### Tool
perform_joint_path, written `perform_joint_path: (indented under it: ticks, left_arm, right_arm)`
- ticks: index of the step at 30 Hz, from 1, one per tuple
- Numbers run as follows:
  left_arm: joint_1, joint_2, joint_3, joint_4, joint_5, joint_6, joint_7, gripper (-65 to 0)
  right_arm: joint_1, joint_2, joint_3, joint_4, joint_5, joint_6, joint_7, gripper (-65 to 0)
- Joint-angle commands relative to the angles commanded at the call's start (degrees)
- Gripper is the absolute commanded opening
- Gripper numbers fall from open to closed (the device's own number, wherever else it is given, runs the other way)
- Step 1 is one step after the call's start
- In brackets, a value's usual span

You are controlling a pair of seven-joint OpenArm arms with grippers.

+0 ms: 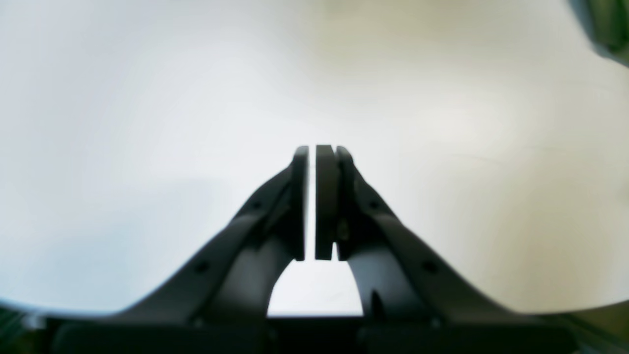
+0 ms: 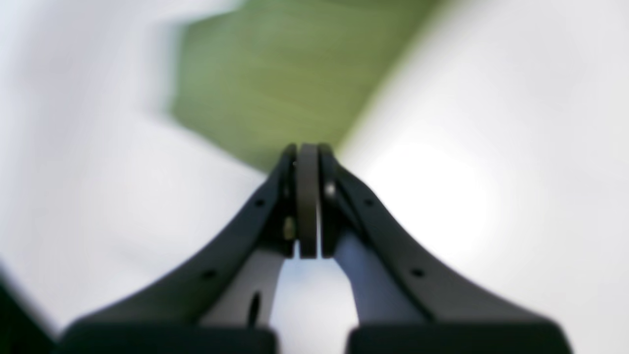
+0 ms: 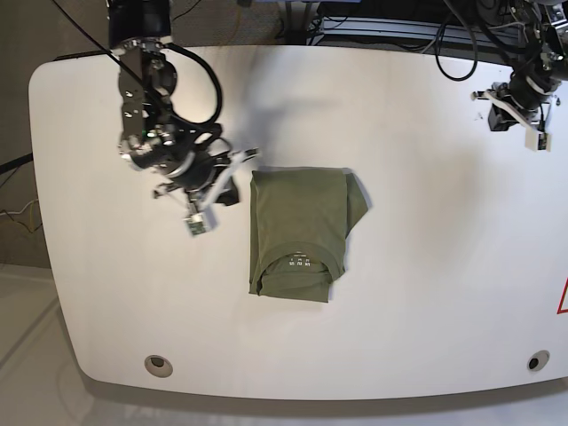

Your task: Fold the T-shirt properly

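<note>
T-shirt (image 3: 297, 231): olive-green, lying as a narrow upright rectangle near the middle of the white table (image 3: 426, 284), collar and white neck label toward the near edge, one bulge of cloth sticking out on its far right side

Right gripper (image 3: 238, 161): just beside the shirt's top left corner, jaws pressed together on nothing; in its wrist view green cloth (image 2: 275, 83) lies straight ahead of the tips

Left gripper (image 1: 312, 152): well away from the shirt, near the far table corner, jaws nearly together with only a thin slit between them, grasping nothing

Step in hand: judged to be the last crosswise fold, or the retreat after folding

Doing it well: open both grippers, take the far corners together, carry them evenly toward the collar, tuck in the stray bulge

Containers: none in view
</note>
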Motion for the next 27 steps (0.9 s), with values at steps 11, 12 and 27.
perform_joint_path:
  ticks: [11, 12, 27]
  left_arm:
    - [10.29, 1.23, -10.55, -0.44, 0.18, -4.40, 0.35, -64.1]
    - [11.43, 1.85, -11.08, -0.44, 0.53, -4.48, 0.35, -64.1]
    - [12.75, 11.52, -0.53, -3.52, 27.96, -14.07, 0.00, -64.1]
  right_arm:
    - [-16.79, 8.35, 18.55, 0.18, 0.00, 0.35, 0.18, -65.0]
    - [-18.73, 8.44, 20.84, 0.18, 0.00, 0.35, 0.26, -65.0]
    - [-40.79, 1.58, 37.80, -2.29, -5.89, 0.44, 12.57, -65.0]
